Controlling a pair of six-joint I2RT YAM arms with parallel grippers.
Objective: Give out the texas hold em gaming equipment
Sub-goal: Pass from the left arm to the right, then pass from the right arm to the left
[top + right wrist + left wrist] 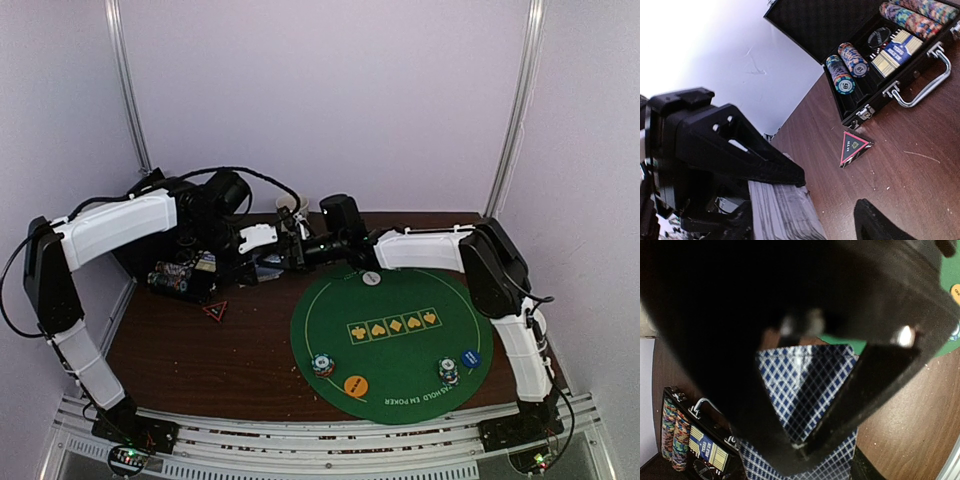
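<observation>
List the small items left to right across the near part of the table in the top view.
Red-edged triangular marker → left chip stack → orange disc → right chip stack → blue disc.

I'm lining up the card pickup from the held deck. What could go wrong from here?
1. The deck of cards is a loose stack in the left gripper. The right gripper, close beside it, could drag off several cards.
2. Both grippers crowd together near the open chip case, so a bump could spill cards there.
</observation>
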